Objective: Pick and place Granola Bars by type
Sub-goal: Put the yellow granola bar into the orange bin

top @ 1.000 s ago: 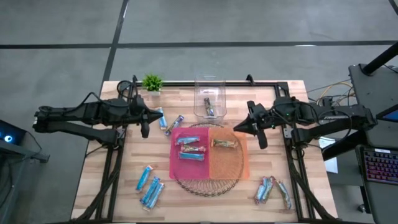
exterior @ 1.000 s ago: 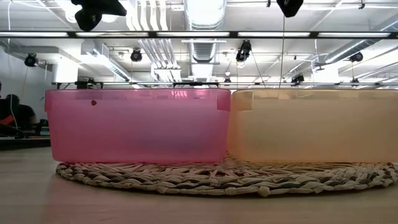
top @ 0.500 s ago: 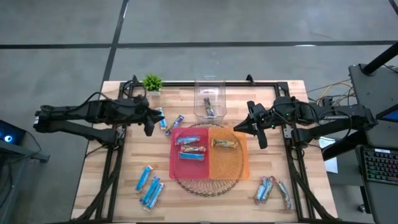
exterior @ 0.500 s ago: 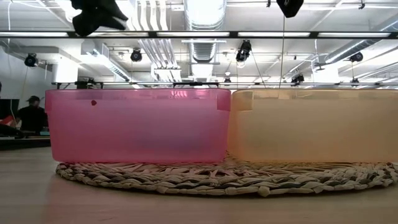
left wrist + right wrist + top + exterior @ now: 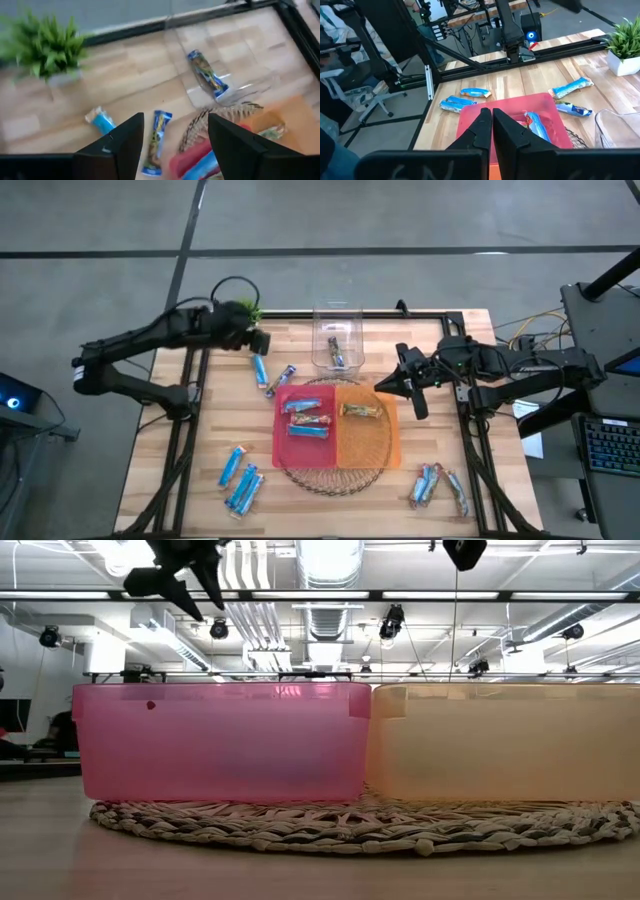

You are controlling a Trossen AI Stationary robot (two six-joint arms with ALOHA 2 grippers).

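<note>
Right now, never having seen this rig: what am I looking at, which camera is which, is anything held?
Two dark robot arms work at a wooden table. One camera looks straight down, one sits at table-top height, and one rides on each wrist. The left gripper is open beside the small green plant and holds nothing. The right gripper is shut and empty, near the orange bin. A pink bin and the orange one sit on a woven mat, with a clear container behind. Wrapped granola bars lie loose on the table, and some are in each container.
</note>
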